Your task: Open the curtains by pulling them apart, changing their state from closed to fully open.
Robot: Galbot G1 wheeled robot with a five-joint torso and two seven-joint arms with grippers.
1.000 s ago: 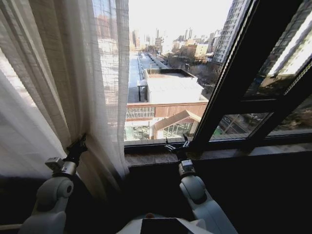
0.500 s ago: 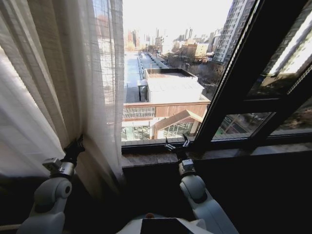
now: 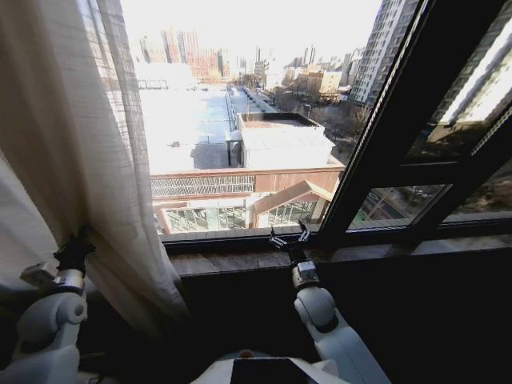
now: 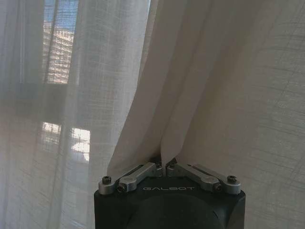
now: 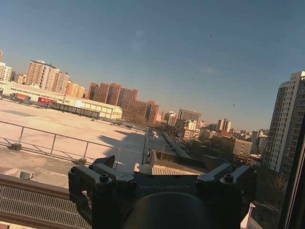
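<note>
One sheer white curtain (image 3: 72,152) hangs bunched at the left of the window, its pleats falling past the sill. My left gripper (image 3: 74,250) is low at the left, shut on a fold of that curtain (image 4: 157,95); in the left wrist view the fabric runs pinched between the closed fingers (image 4: 143,171). My right gripper (image 3: 290,237) stands open at the sill in the middle of the window, touching nothing, its fingers (image 5: 102,164) spread toward the glass.
A dark window frame (image 3: 384,136) slants up at the right. A stone sill (image 3: 240,260) runs below the glass, with a dark wall under it. City rooftops lie beyond the bare pane.
My left gripper has drawn the curtain further left, baring much more of the window. The right arm has stayed put.
</note>
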